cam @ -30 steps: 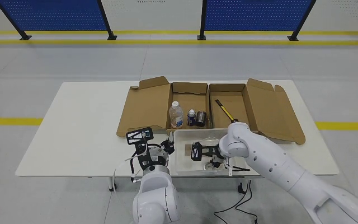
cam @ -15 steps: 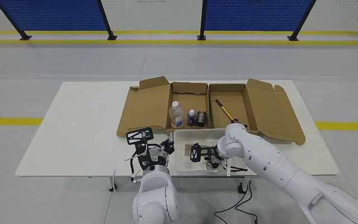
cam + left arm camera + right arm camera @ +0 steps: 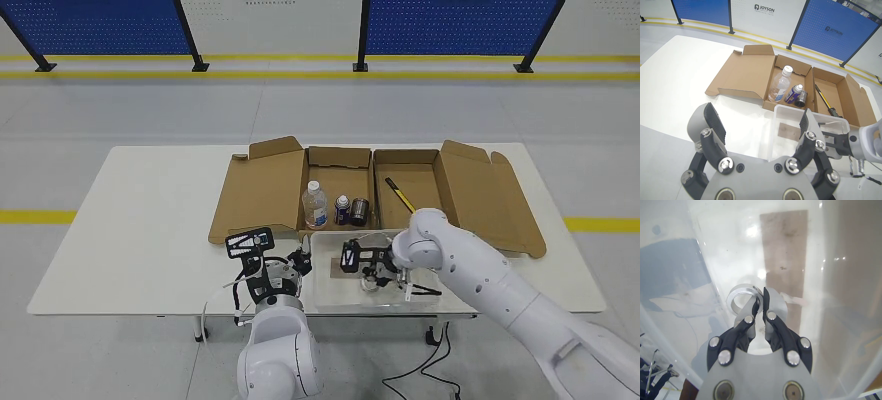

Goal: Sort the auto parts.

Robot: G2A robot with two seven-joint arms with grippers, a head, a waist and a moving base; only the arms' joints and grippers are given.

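A silver metal ring [image 3: 743, 298] is in the clear plastic bin [image 3: 322, 268], with my right gripper [image 3: 760, 300] shut on its wall, one finger inside the ring and one outside. In the top view the right gripper [image 3: 366, 268] is over the bin's middle. A brown flat plate [image 3: 785, 262] lies on the bin's floor beneath it. My left gripper [image 3: 761, 121] stands open and holds nothing, at the table's front edge left of the bin [image 3: 776, 121]. The left cardboard box [image 3: 338, 160] holds a clear bottle [image 3: 315, 204], a spray can [image 3: 342, 209] and a steel cylinder [image 3: 359, 212].
The right cardboard box [image 3: 410, 160] holds a yellow-handled caliper [image 3: 402, 197]. Both boxes have flaps spread open on the white table [image 3: 140, 230]. A black cable from my right arm hangs by the bin's right front corner. The table's left half is bare.
My right gripper has shut on the ring. The left arm has not moved.
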